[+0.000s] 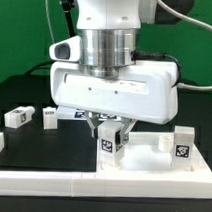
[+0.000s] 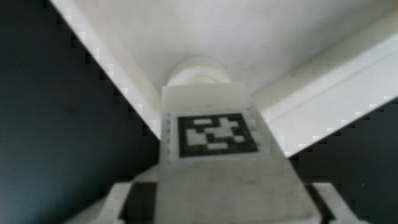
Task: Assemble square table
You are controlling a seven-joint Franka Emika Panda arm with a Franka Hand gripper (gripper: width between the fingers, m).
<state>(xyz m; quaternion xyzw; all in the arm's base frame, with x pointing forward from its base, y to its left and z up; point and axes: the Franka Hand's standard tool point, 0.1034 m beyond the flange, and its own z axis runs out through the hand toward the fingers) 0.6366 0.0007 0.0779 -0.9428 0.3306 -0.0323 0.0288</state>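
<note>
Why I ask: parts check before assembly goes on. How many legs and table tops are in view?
leg: 4
top: 1
Total: 5

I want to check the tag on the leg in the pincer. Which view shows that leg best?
The wrist view: the leg fills the middle, its tag large and facing the camera. The exterior view shows it small, upright in the pincer, tag blurred.
</note>
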